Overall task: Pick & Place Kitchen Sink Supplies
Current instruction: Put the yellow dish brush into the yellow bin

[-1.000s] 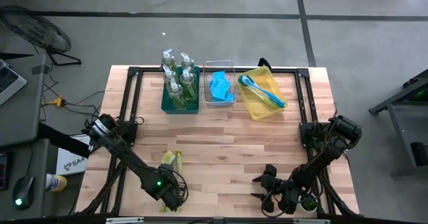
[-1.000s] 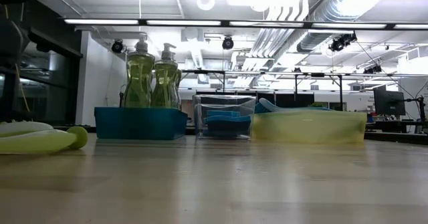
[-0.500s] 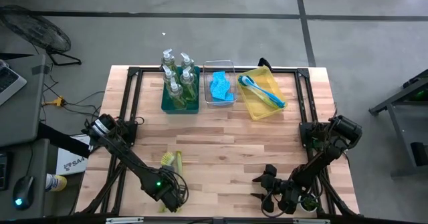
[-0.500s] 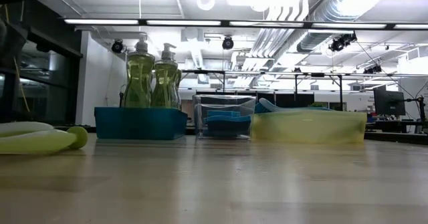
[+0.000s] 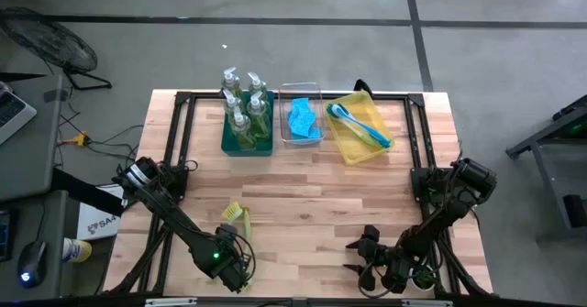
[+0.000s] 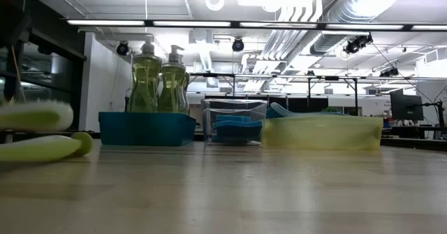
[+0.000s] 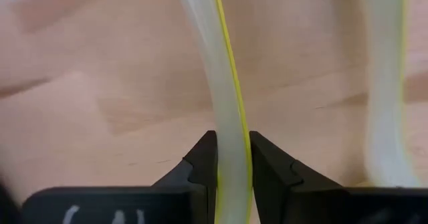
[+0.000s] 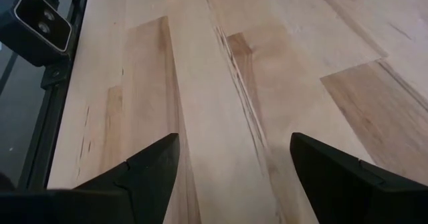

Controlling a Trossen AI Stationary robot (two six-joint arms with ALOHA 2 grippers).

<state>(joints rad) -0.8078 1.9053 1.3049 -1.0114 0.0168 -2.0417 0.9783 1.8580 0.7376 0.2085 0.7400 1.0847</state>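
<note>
One yellow-green dish brush (image 7: pixel 227 103): left gripper (image 7: pixel 233 158) is pinching its slim, stiff, light, likely slippery handle; right gripper (image 8: pixel 234 160) is idling open.

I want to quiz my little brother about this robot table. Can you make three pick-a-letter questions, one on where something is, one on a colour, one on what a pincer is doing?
1. Where are the soap bottles?
A. teal bin
B. yellow bin
C. bare table

2. What colour are the sponges in the clear bin?
A. red
B. blue
C. white

3. What is the left pincer doing?
A. waiting wide open
B. holding a bottle
C. gripping a yellow-green brush by its handle

Answers: 1 A, the bottles stand inside the teal bin. 2 B, they are bright blue. 3 C, the left wrist view shows its fingers shut on the handle.
</note>
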